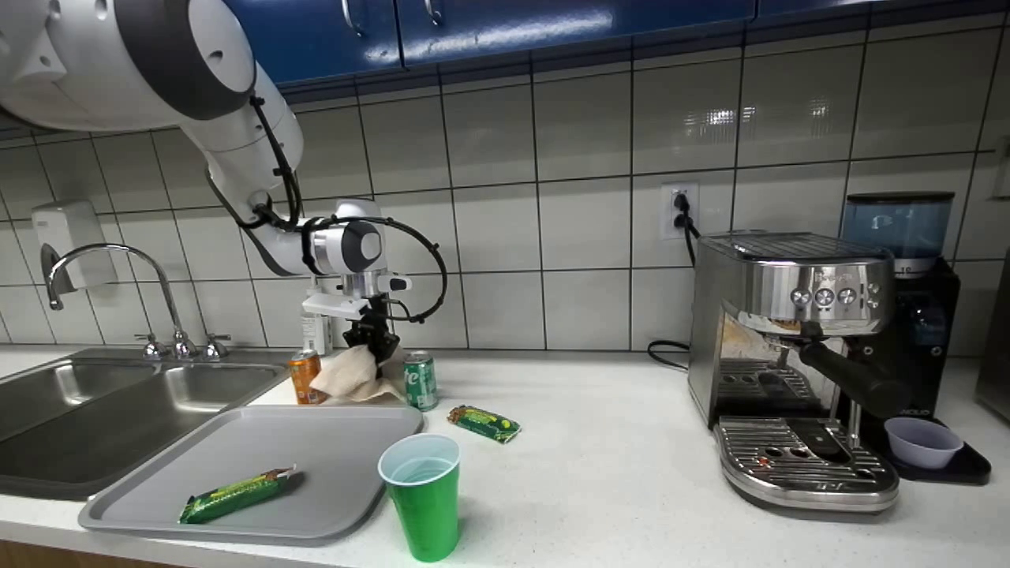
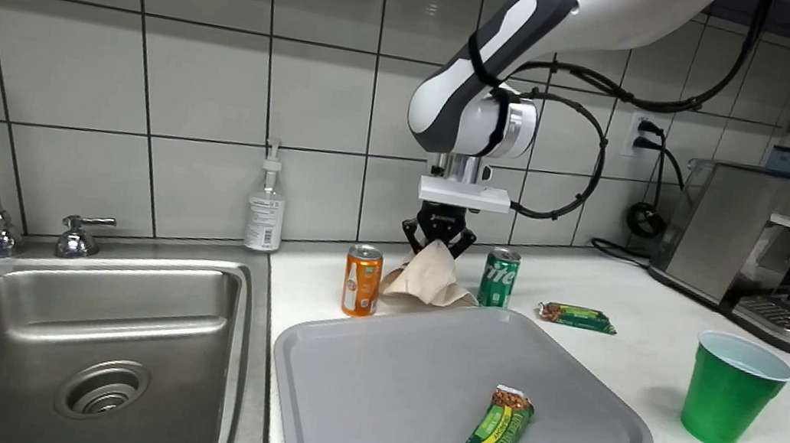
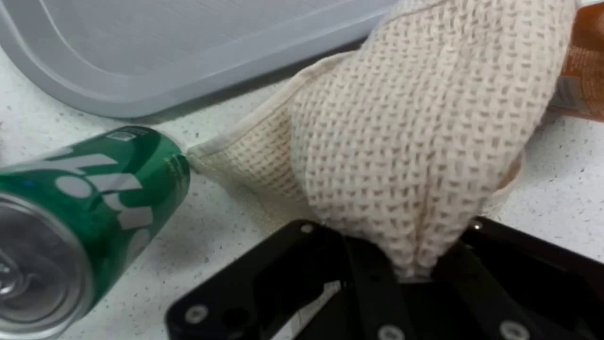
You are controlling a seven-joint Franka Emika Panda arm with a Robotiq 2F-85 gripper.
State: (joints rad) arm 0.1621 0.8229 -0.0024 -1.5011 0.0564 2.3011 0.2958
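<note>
Pinching one gathered fold of a beige coarse-woven fabric cloth (image 3: 424,123): a black two-finger gripper (image 3: 414,276), fingers (image 3: 377,288) drawn nearly together, with cloth alone between them.

Cloth — at and directly below the fingers, lifted into a peak, its lower edges spreading on the white speckled countertop (image 2: 644,349).

Green cylindrical metal can with white lettering (image 3: 89,208) — one, upright, just beside the fingers toward the stainless-steel espresso machine (image 1: 805,276); the cloth's corner touches it.

Orange cylindrical metal can (image 2: 362,281), one, upright, near the fingers toward the stainless-steel sink (image 2: 121,299).

Flat grey tray with rounded corners (image 2: 404,377), one, in front of the fingers, on the side away from the pale tiled wall (image 2: 319,103).

Flat bar in green printed wrapper (image 2: 577,317), lying on the countertop, past the green can from the fingers.

Second green-wrapped bar (image 2: 494,436), lying on the tray, well apart from the fingers.

Tapered green cup with pale inside (image 2: 733,400), standing beyond the tray's edge, well apart from the fingers, on the espresso-machine side.

Clear pump bottle with white label (image 2: 264,218), beyond the orange can from the fingers, near the wall.
</note>
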